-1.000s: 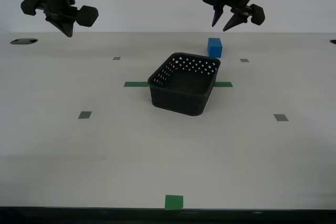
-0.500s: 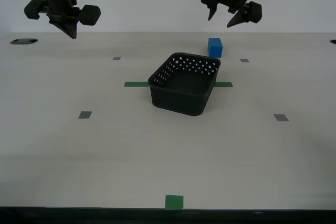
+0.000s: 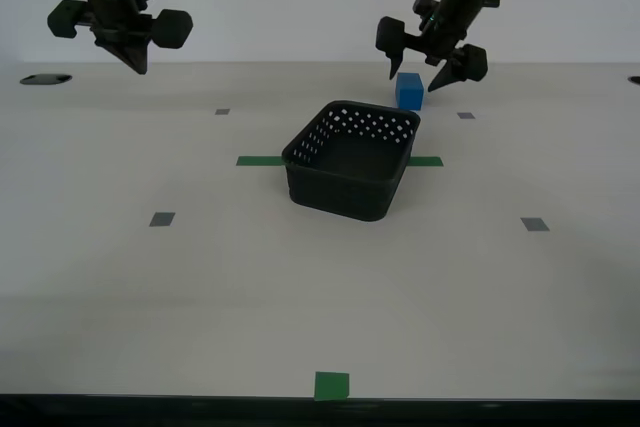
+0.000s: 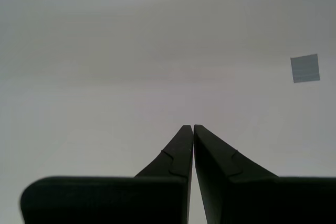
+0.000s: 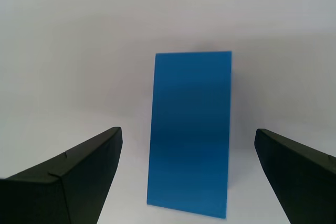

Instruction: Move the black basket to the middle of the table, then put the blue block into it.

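The black basket (image 3: 350, 162) sits empty near the middle of the table (image 3: 200, 277), across a green tape strip (image 3: 258, 160). The blue block (image 3: 408, 90) stands on the table just behind the basket's far right corner. My first gripper (image 3: 412, 83) is open and hangs just above the block, its tips to either side of it. In the first wrist view the blue block (image 5: 190, 135) lies between the spread fingers (image 5: 79, 174), apart from both. My second gripper (image 3: 128, 59) is shut and empty, high over the far part of the exterior view's left; its closed tips (image 4: 193, 127) show over bare table.
Grey tape squares (image 3: 161, 219) (image 3: 535, 224) lie either side of the basket, and one shows in the second wrist view (image 4: 305, 68). A green square (image 3: 331, 385) sits at the front edge. A dark hole (image 3: 45, 78) is at the table's far left.
My first gripper has swung and come down from high above until its open tips straddle the blue block. The second gripper, basket and block have stayed put.
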Tool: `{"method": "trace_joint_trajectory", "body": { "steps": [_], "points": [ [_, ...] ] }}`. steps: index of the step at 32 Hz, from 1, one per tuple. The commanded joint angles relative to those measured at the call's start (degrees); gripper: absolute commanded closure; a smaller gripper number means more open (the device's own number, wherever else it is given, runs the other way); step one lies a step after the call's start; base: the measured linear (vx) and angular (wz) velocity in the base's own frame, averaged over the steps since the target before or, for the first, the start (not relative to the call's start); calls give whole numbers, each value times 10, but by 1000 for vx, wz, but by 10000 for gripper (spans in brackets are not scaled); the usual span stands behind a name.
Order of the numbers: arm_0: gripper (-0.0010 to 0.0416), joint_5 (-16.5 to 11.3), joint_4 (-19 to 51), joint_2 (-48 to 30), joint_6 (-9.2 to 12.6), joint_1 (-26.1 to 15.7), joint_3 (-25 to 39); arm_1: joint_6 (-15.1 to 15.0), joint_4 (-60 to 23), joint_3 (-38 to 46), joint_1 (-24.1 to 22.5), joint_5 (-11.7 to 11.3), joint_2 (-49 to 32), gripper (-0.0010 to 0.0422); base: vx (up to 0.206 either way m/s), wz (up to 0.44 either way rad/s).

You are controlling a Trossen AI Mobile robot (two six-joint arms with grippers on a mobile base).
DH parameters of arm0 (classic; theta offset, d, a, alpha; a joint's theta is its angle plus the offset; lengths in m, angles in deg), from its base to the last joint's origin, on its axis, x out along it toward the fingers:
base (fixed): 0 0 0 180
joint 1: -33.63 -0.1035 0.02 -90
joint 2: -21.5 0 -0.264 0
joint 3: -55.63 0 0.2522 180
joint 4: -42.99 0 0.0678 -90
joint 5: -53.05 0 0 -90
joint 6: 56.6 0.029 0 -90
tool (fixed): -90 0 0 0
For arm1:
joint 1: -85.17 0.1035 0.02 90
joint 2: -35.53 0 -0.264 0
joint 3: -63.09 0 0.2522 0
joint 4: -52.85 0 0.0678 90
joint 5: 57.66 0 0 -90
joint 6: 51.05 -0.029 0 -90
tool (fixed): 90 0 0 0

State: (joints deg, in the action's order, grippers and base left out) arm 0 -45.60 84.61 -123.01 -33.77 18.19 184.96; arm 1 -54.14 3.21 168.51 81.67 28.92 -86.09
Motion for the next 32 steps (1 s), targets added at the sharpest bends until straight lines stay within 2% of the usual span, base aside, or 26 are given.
{"method": "trace_joint_trajectory", "body": {
  "steps": [1,4,8,17,19,20,23,26,27,32],
  "points": [
    [53,6,-11,-6,2,-2,3,0,4,1,0,5,1,412,0,0],
    [57,6,1,-14,2,-3,2,0,7,1,0,5,1,412,0,0],
    [106,7,2,-14,2,-3,-3,1,13,2,0,5,1,412,0,0],
    [279,7,9,-15,2,-4,-3,0,14,2,0,5,1,412,0,0],
    [388,7,9,-12,0,-4,-3,0,14,1,0,5,1,412,0,0],
    [401,7,9,-11,-3,-4,-3,0,14,2,0,5,1,412,0,0],
    [407,6,16,2,-19,-4,-3,0,17,2,0,5,1,412,0,0],
    [407,6,33,18,-23,-4,-3,0,21,2,0,5,1,412,0,0],
    [407,6,53,33,-35,-4,-3,0,23,2,0,5,1,412,0,0],
    [407,6,101,75,-62,-5,-3,1,33,1,1,5,1,412,0,0]
  ]
}}
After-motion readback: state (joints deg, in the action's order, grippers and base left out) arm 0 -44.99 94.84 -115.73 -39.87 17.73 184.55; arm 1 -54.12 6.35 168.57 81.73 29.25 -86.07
